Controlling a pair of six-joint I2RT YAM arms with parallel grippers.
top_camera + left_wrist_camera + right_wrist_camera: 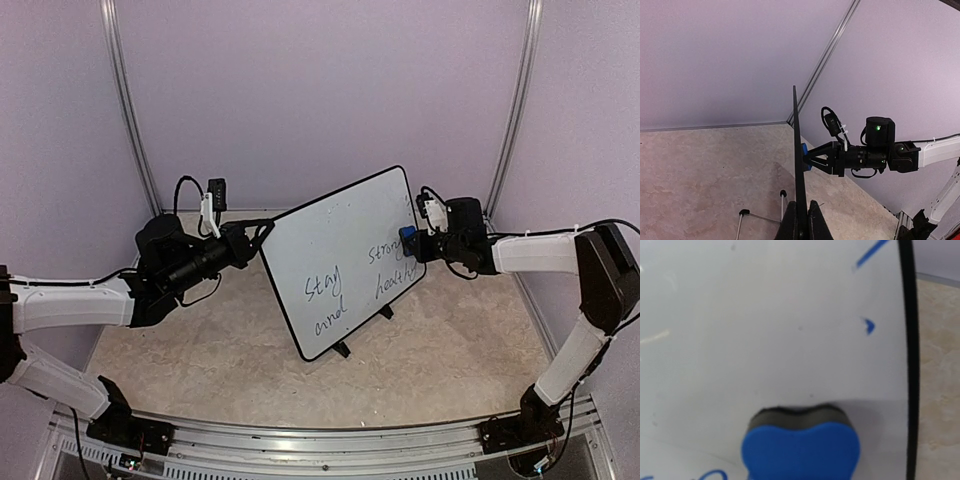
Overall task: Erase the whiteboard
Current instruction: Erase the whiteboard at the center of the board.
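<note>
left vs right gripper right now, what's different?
The left gripper is shut on the whiteboard at its left rim, pinching it edge-on. The right gripper is shut on the blue eraser. The left one seems only to steady the board, while the right one presses the eraser against the writing face near the right rim. Shared: both are shut and meet the board from opposite sides.

eraser (801,450) cut off by right wrist view's lower edge, whiteboard (798,165) face hidden edge-on from left wrist
</note>
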